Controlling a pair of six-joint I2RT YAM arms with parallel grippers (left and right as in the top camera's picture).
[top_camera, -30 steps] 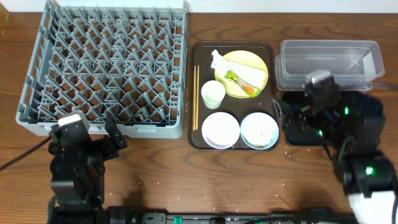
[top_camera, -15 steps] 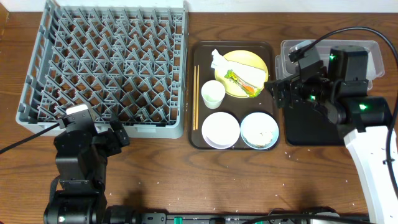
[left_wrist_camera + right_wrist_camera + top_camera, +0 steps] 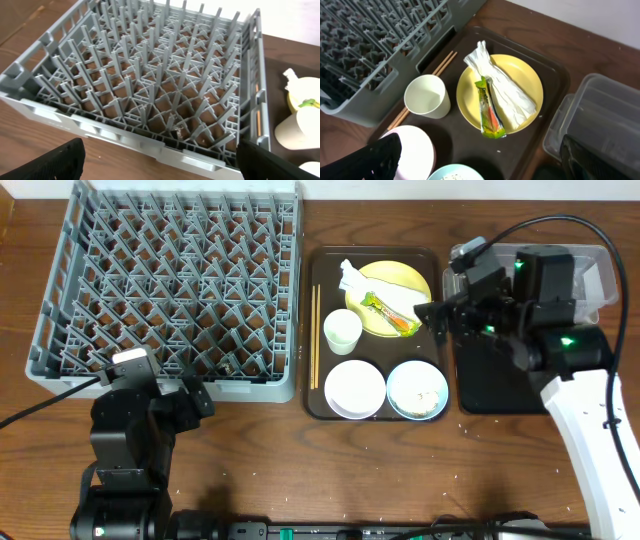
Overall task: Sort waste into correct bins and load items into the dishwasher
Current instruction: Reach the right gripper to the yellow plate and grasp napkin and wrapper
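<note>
Snack wrapper (image 3: 387, 313): green w/ orange, flat, long axis diag., upper left to lower right. Lies on yellow plate (image 3: 408, 278), top ctr of overhead frame, touching crumpled white paper (image 3: 349, 276) alongside. Plate sits on brown tray (image 3: 330, 290) on worktop (image 3: 300, 465). R jaws wide open, empty, just right of plate. L jaws open too, lower left, by dish rack (image 3: 170, 280).

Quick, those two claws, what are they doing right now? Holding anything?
Left gripper: open, holding nothing.
Right gripper: open, holding nothing.
</note>
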